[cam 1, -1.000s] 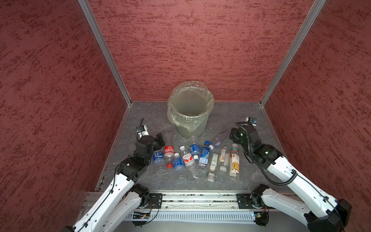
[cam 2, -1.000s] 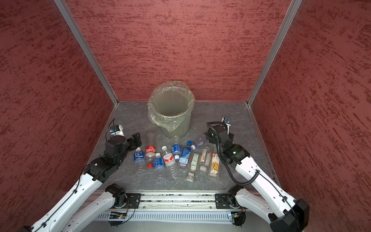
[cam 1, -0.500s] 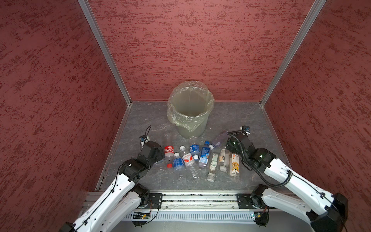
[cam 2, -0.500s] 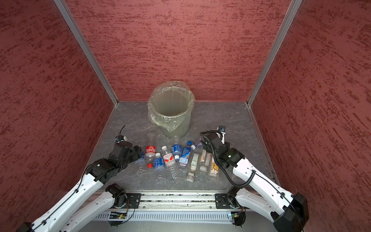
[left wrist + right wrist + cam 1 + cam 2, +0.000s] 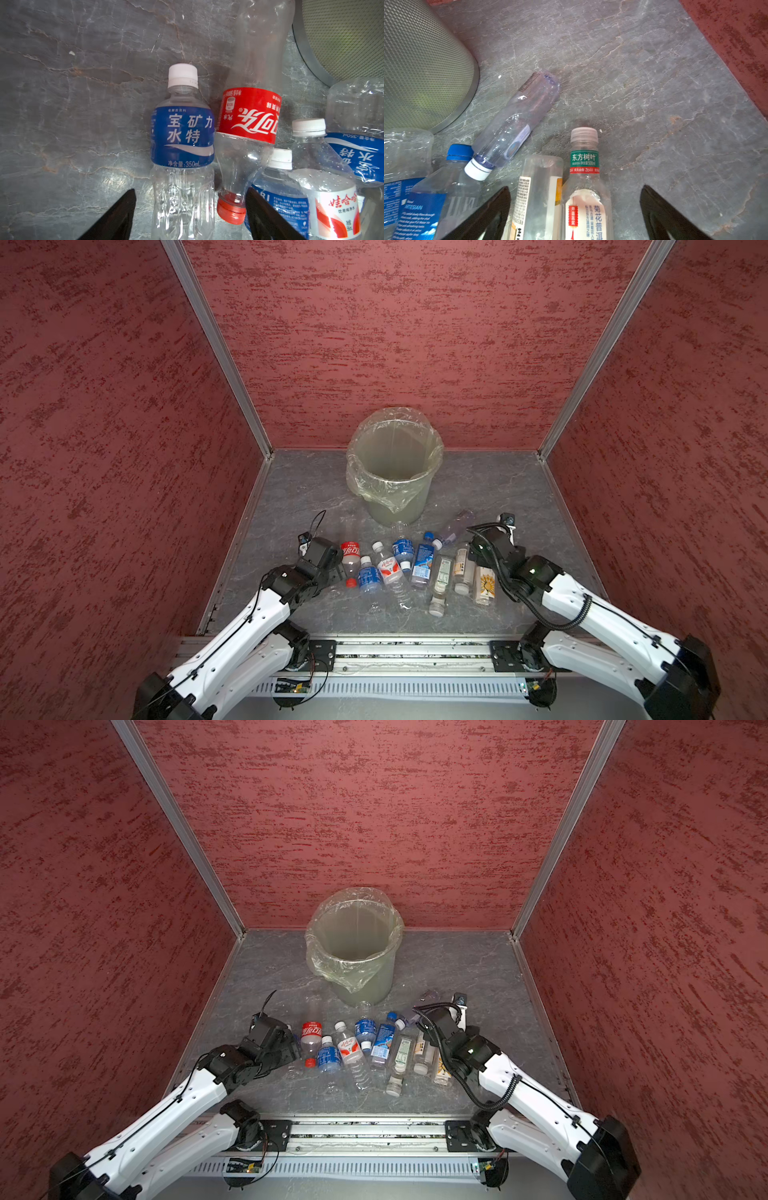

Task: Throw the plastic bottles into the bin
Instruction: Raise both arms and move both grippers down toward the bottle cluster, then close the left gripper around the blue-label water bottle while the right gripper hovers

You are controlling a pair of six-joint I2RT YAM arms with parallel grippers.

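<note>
Just in front of the bin (image 5: 415, 499), on its robot side, the plastic bottles (image 5: 390, 568) lie in a ragged row on the grey marbled floor (image 5: 498, 489), all outside it. At the row's left end, a blue-label bottle (image 5: 182, 137) with a white cap lies touching a red-label cola bottle (image 5: 248, 116), whose red cap points away from the bin. The left gripper (image 5: 190, 190) is low over these two, jaws apart, straddling the blue-label bottle's clear lower body with a gap on the outer side; it grips nothing. At the row's right end, a green-banded bottle (image 5: 584, 164) lies beside a square clear bottle (image 5: 539, 197) with a yellow-edged label, and the right gripper (image 5: 575, 187) hangs over both with jaws spread wide, holding nothing. Nearer the bin, a violet-tinted bottle (image 5: 517, 124) lies slanted, its white cap at the shoulder of a blue-capped bottle (image 5: 454, 187). The bin stands upright, its crinkly clear liner (image 5: 386, 485) folded over the rim. Both white arms (image 5: 249, 626) reach toward the bin from a metal rail (image 5: 411, 649) at the floor's near edge. Red textured walls (image 5: 395, 344) stand behind the bin and to both its sides
</note>
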